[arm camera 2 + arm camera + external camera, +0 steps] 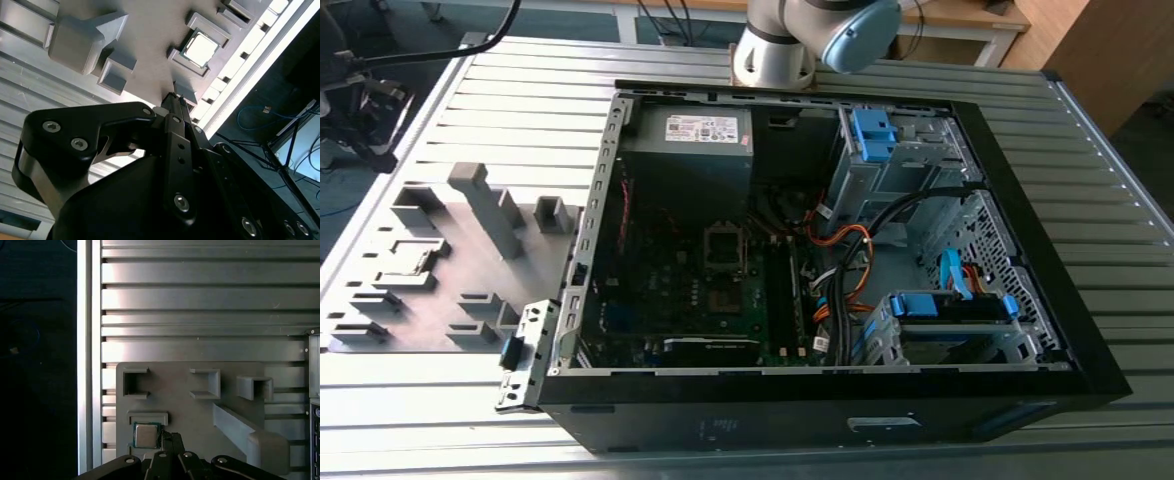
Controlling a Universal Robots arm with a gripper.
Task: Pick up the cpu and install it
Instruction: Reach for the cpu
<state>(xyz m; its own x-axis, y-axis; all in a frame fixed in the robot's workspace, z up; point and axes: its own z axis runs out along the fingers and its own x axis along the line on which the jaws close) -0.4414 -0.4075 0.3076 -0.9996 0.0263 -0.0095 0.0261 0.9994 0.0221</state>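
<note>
Cpu point(146, 436): lying flat in a shallow walled pocket of the grey fixture point(200, 415), near one of its edges, with its pale metal top facing up. The pocket's raised lips are hugging its sides, probably to keep it square and in a known spot for a grasp from above.

Grey fixture: resting on the slatted metal surface point(520, 100), just beside the open computer case point(787, 425) on the exterior view's left. Its other pockets and posts are looking shaped for other parts.

End effector point(170, 437): hanging over the fixture with its tips pointing down toward it. The fingers are appearing pressed together and are pinching nothing. In the first wrist view the tips are showing just beside the cpu, though I am judging them to be above it and not touching.

Socket point(724, 247): sitting on the board inside the case, dark and metal-framed, well apart from the cpu. Its inside is too dark to tell whether it is open.

Case: lying on its side with the panel off, so the board is facing up and reachable from above.

Task standing: the cpu is waiting in its pocket, not yet lifted, and nothing is being carried.
</note>
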